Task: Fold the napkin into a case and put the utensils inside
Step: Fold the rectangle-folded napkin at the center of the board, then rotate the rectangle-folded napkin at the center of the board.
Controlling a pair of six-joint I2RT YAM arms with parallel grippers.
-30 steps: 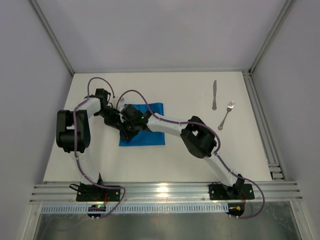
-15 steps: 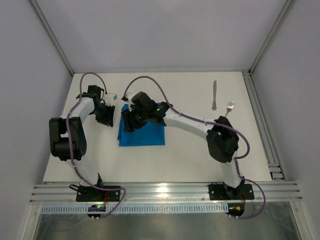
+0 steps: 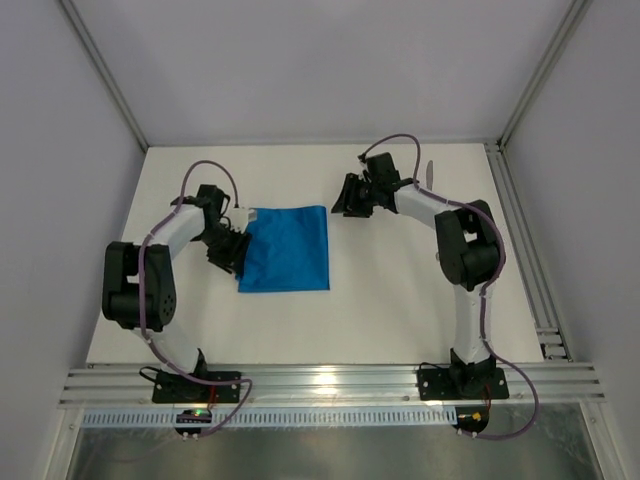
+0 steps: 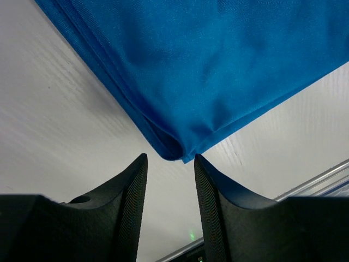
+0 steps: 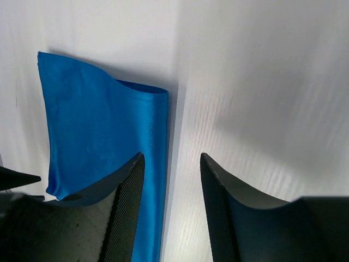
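The bright blue napkin [image 3: 287, 249] lies folded into a rectangle left of the table's middle. It also shows in the left wrist view [image 4: 218, 71] and the right wrist view [image 5: 98, 142]. My left gripper [image 3: 229, 250] is open and empty at the napkin's left edge; in the left wrist view [image 4: 170, 161] a layered corner lies just ahead of its fingertips. My right gripper [image 3: 350, 196] is open and empty over bare table right of the napkin's far corner, and also shows in its wrist view [image 5: 170, 158]. Only the knife's tip [image 3: 430, 170] shows behind the right arm. The fork is hidden.
The white table [image 3: 380, 310] is bounded by a metal rail [image 3: 525, 240] on the right and rails [image 3: 330, 385] along the near edge. Grey walls close in the back and sides.
My right gripper has left the napkin and swung back and right, toward the knife. My left gripper moved a little nearer the front along the napkin's left edge. The napkin lies uncovered.
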